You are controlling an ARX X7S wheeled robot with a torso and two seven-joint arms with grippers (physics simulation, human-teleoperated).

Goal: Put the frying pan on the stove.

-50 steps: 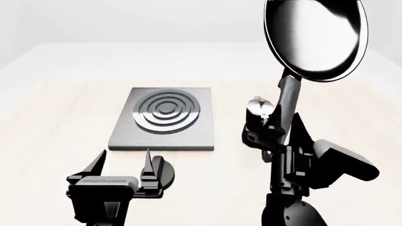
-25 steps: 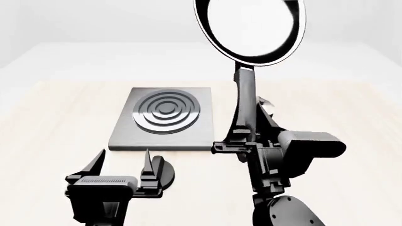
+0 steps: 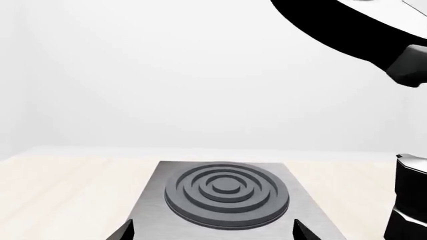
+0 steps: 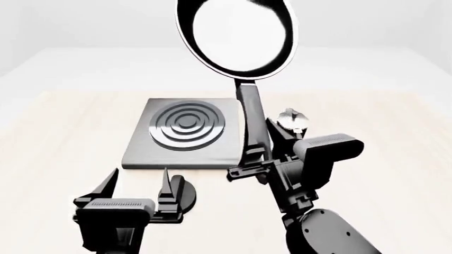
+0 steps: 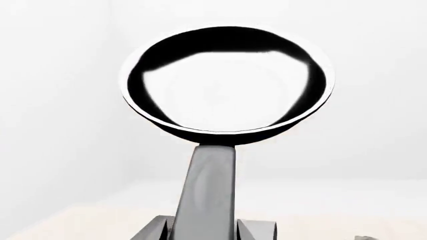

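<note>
The right gripper [image 4: 255,159] has its fingers clamped on the frying pan [image 4: 236,37] handle, pan raised above the stove's [image 4: 185,132] far right corner; left gripper [image 4: 137,185] fingers apart; no writing visible

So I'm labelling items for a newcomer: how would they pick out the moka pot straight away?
Start from the flat square dark grey stove plate on the pale wooden table. On its right, past the raised glossy black frying pan's long handle, the small black and silver moka pot stands by the right gripper. Its silver top sets it apart from the all-black things around it.
</note>
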